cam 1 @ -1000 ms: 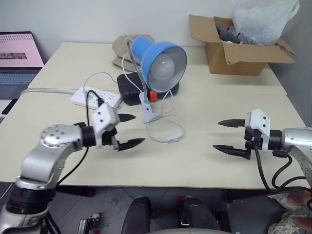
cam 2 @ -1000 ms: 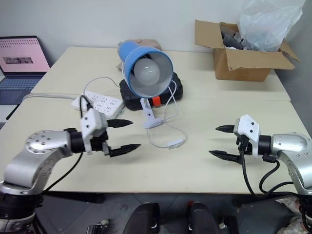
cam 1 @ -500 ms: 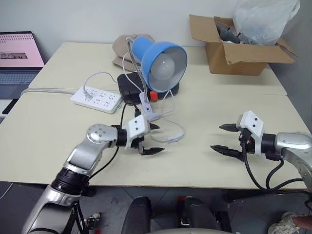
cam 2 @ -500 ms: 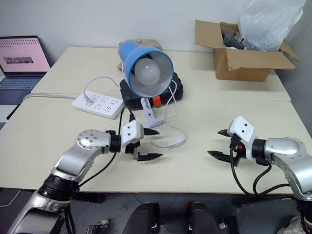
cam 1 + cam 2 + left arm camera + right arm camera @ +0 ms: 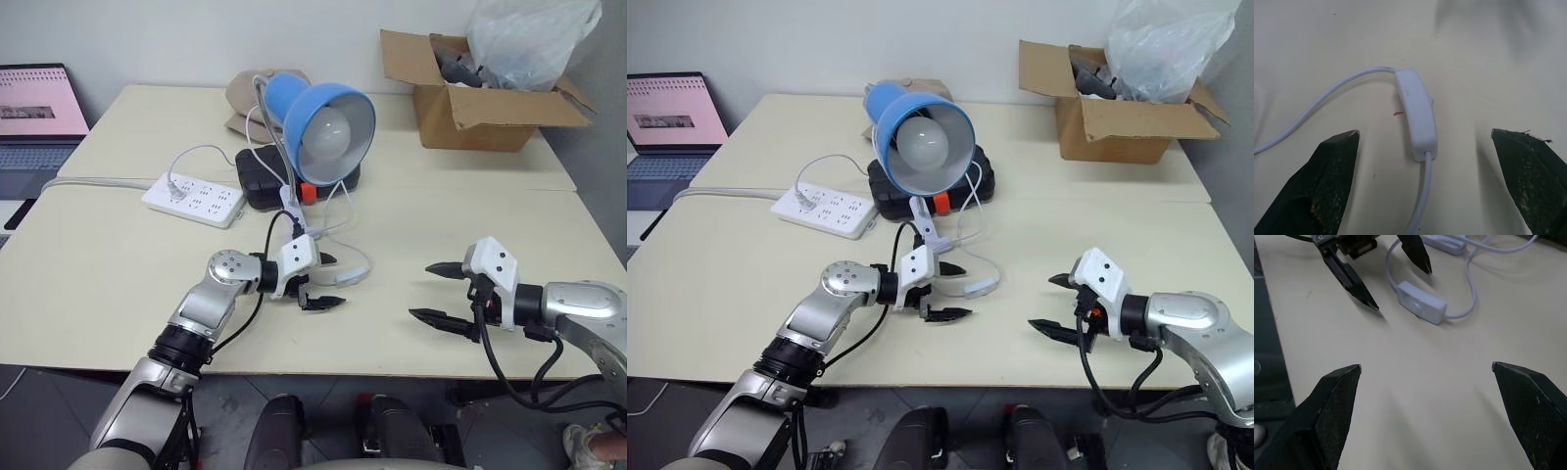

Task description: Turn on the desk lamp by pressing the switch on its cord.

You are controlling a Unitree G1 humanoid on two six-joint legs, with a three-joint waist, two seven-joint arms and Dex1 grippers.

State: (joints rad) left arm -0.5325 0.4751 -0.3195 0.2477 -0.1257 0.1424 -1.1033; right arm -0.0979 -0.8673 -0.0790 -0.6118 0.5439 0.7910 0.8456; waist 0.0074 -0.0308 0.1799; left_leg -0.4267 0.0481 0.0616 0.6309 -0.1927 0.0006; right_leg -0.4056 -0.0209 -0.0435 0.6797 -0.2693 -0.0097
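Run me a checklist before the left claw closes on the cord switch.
1. Left claw open: ok.
2. Switch between the left claw's fingers: ok.
3. Fingers touching the switch: not ok, both stand apart from it.
4. Cord lying loose on the table, no tangle at the switch: ok.
5. Right claw open and off to the side, apart from the switch: ok.
6. Desk lamp lit: not ok, bulb looks dark.

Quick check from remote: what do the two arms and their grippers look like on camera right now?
Both arms are silver-grey metal with rounded joint housings and black collars. Each wrist carries a white angular block, then two black pointed fingers: the left gripper and the right gripper. The finger pads look rough, flecked with wear. Black cables loop along both forearms.
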